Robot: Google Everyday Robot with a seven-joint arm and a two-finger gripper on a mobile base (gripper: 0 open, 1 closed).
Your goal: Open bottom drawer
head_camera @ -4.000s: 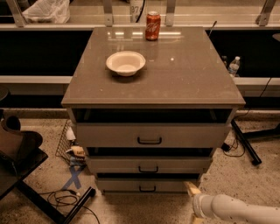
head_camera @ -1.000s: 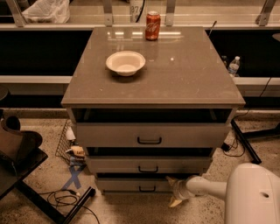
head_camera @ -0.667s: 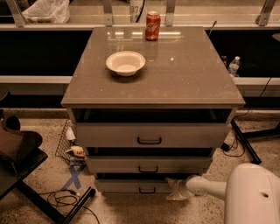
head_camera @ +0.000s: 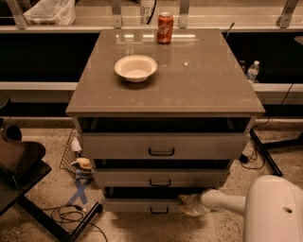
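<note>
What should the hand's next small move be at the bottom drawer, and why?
Probably a short pull outward, away from the cabinet, to open the drawer further by its front's edge. The hand is low by the front of the bottom drawer, at handle height, but off to the side nearer the robot's body and at the front's edge, not on the handle.

The gripper (head_camera: 188,206) sits low against the bottom drawer (head_camera: 137,205), just right of its handle (head_camera: 159,210), and hides the right part of that front. The white arm (head_camera: 272,208) behind it is cut by the right and bottom edges. A water bottle (head_camera: 252,71) is partly hidden behind the cabinet top (head_camera: 203,80). The plastic bag (head_camera: 49,12) is cut by the top edge. The small things (head_camera: 81,163) on the floor left of the cabinet are too blurred to name.
</note>
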